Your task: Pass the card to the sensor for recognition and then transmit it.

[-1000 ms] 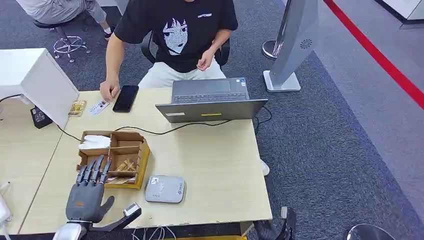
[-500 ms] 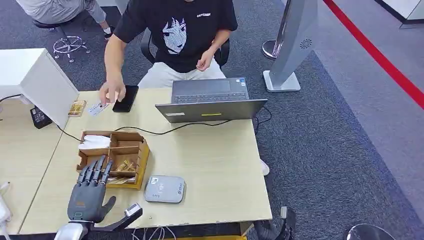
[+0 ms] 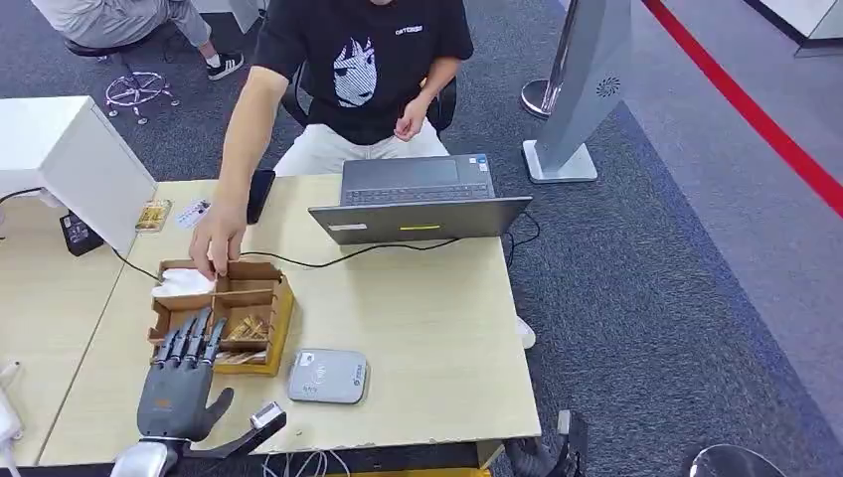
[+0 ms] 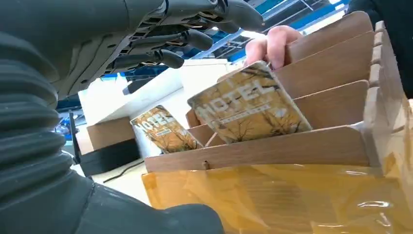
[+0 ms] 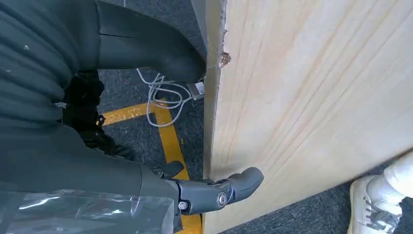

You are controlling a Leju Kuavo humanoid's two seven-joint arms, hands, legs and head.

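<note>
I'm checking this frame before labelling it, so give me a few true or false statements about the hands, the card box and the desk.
1. The left hand hovers with fingers spread near the wooden box. True.
2. The left hand holds a card. False: it holds nothing.
3. A person's hand reaches into the box's far end. True.
4. The grey sensor pad lies inside the box. False: it lies on the table beside it.
5. The laptop is shut. False: it stands open.
</note>
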